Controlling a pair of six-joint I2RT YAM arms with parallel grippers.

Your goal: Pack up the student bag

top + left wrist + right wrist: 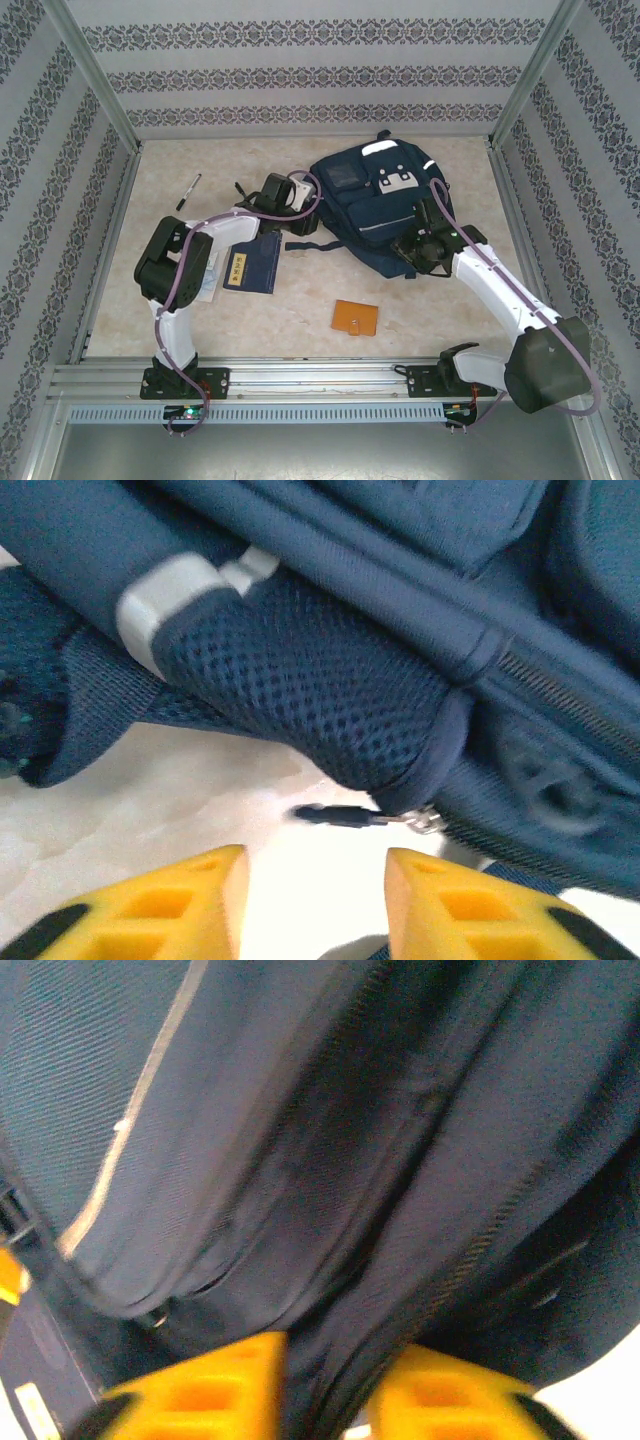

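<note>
Left claw [315, 868] stands part open, empty, by the student bag [372, 212]; right claw [335, 1362] likewise, astride its fabric.

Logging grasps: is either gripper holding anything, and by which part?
Left gripper: nothing, jaws open. Right gripper: bag fabric lies between its jaws; a grip cannot be told.
</note>
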